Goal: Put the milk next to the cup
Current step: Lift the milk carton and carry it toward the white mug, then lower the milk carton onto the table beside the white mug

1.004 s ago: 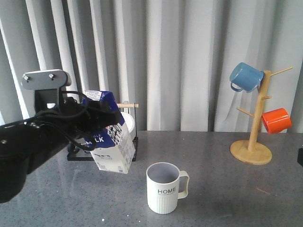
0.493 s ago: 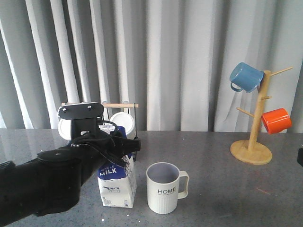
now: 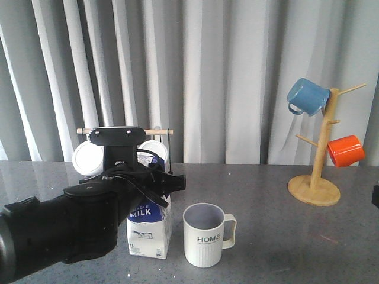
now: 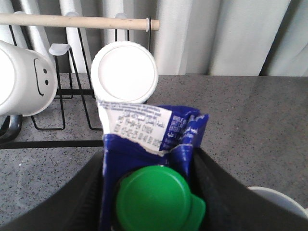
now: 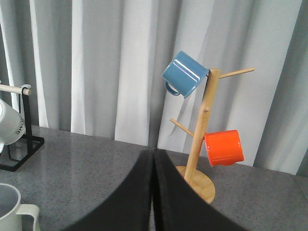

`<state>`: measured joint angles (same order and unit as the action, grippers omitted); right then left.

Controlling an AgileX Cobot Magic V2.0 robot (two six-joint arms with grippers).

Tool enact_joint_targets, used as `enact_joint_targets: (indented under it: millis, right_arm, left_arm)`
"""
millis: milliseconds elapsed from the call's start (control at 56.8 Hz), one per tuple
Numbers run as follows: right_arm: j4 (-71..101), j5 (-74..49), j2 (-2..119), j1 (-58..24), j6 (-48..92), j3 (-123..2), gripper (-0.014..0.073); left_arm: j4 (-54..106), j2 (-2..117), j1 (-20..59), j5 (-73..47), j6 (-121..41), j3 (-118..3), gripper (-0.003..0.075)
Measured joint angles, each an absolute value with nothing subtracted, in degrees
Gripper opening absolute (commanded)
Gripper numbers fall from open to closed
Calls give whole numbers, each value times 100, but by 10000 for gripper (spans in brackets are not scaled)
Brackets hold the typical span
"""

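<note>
The milk (image 3: 149,232) is blue above with white "MILK" lettering and white below, printed with small dark marks; its round cap (image 4: 155,198), sitting between the black fingers (image 4: 219,190) of the left gripper (image 4: 151,192), is bright green. Just beside it, the cup (image 3: 205,235) is pale grey-white, ribbed, with black "HOME" lettering. Beyond the gripper, a white mug (image 4: 21,79) bears a black smiley face. Blue (image 3: 308,96) and orange (image 3: 346,150) mugs hang from a light wooden tree (image 3: 320,148). The table (image 3: 272,236) is speckled grey.

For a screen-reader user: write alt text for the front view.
The left gripper holds the milk upright on a grey table, just left of the cup lettered HOME, a narrow gap between them. Behind stand a black rack of white mugs; at right, a wooden mug tree carries a blue mug and an orange mug.
</note>
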<state>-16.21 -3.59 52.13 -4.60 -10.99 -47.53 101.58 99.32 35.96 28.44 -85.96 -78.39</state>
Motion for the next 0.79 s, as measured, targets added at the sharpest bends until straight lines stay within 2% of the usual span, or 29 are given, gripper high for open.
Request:
enact_joint_targets:
  millis: [793]
  right_arm:
    - [-1621,-359,5213,-460,-1099,-4753,-8]
  left_arm:
    - [10098,10103,3596,2799,-8019,-7863,56]
